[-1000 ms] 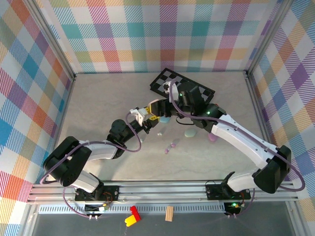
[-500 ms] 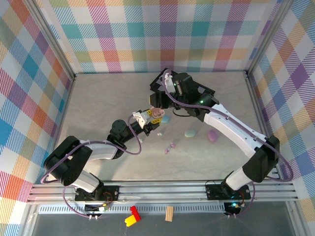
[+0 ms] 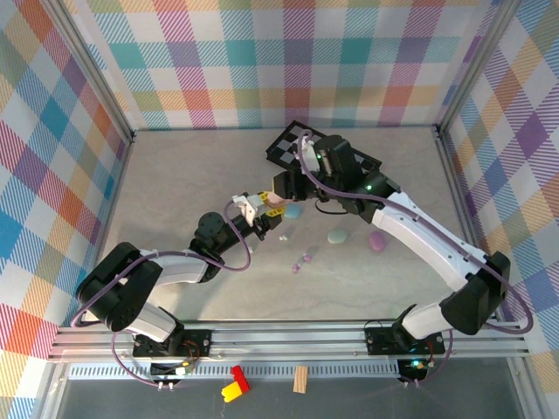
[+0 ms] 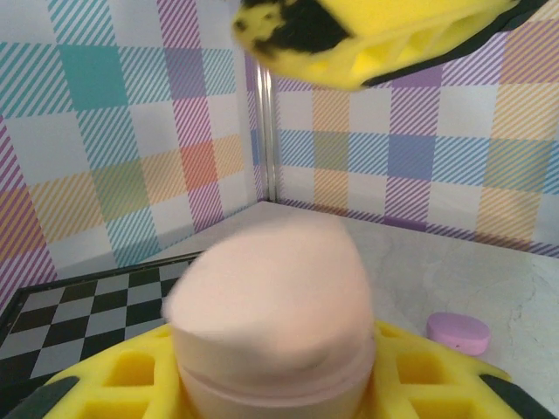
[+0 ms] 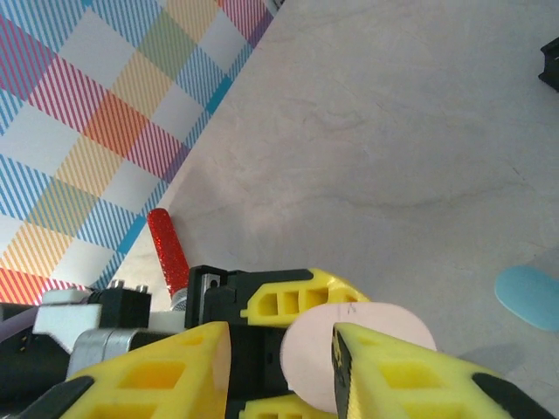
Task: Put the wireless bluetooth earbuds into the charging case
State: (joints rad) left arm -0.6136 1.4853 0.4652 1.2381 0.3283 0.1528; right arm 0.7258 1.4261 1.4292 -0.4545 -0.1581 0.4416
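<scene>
— What is seen, biggest first?

— A grey stone-look table is seen. A black-and-white checked flat board is laid at its back.

— And the grippers?

— The left gripper is closed on a pink round plastic case. The right gripper is placed right by that case, with its yellow fingers set a bit apart. Whether the case is touched by them cannot be told.

— What is laid on the table?

— A blue pebble-shaped case, a green pebble-shaped case and a purple pebble-shaped case are laid near the middle. The tiny purple plastic earbuds and a tiny whitish earbud are laid just in front of them, apart from both grippers.
</scene>
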